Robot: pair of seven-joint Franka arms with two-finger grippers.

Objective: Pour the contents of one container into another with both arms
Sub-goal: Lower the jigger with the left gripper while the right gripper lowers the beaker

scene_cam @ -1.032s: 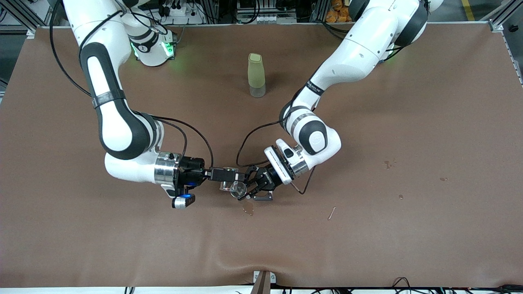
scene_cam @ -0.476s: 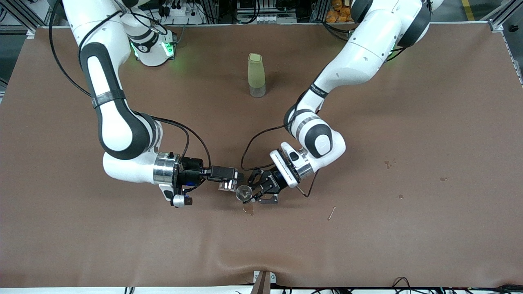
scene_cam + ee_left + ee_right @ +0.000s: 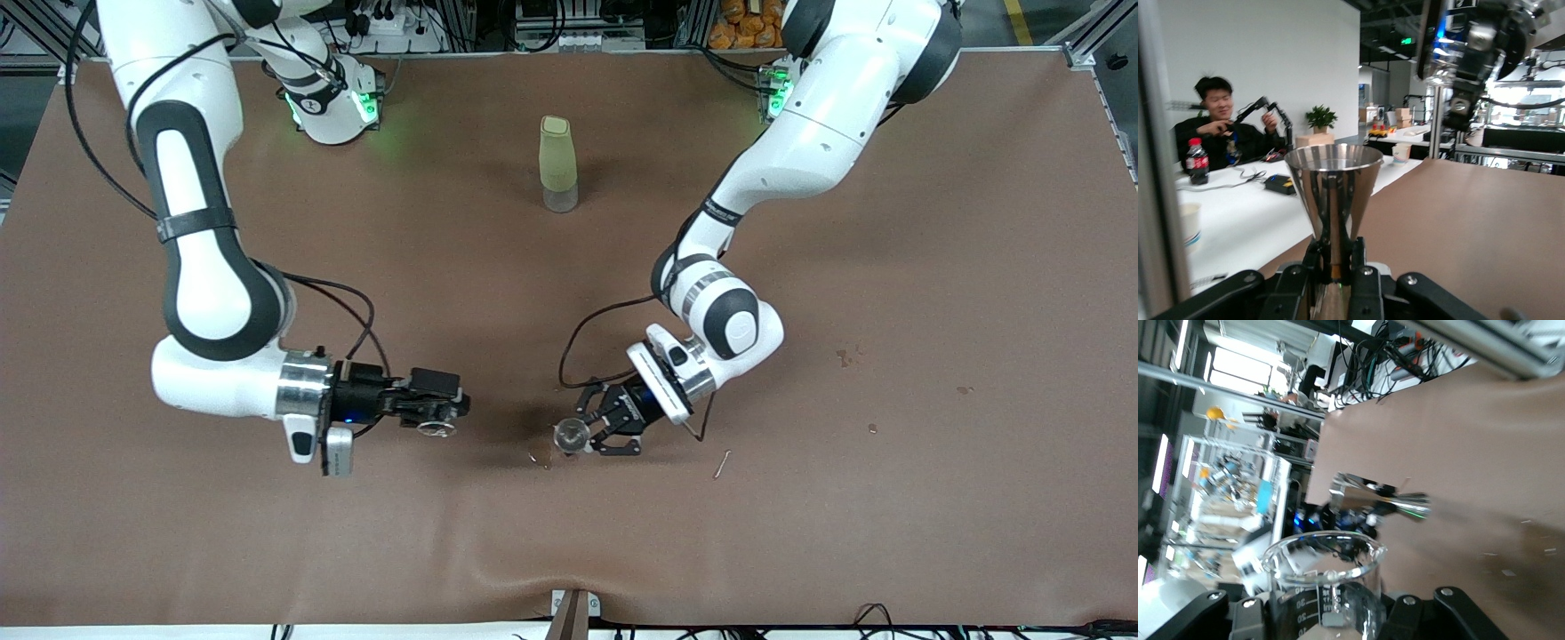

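Here, the left gripper was closed on the narrow waist of a polished steel hourglass-shaped measuring cup, held upright with its mouth facing up, well above the brown table covering. In the left wrist view the same steel cup stood straight between the black fingers, its flared rim level. The left arm reached down from its base to this spot. A few small wet spots lay on the covering.

The right gripper was clamped on a small clear glass beaker with printed measuring marks, over the table toward the right arm's end and apart from the steel cup, with bare covering between them. In the right wrist view the glass beaker sat between the black fingers with its round rim in full sight, and the steel cup in the left gripper showed farther off. The right arm bent down from its base to hold it.

A tall pale green bottle with a clear base stood upright on the table between the two bases, well apart from both grippers and farther from the front camera. A thin short stick lay on the covering near the left gripper.
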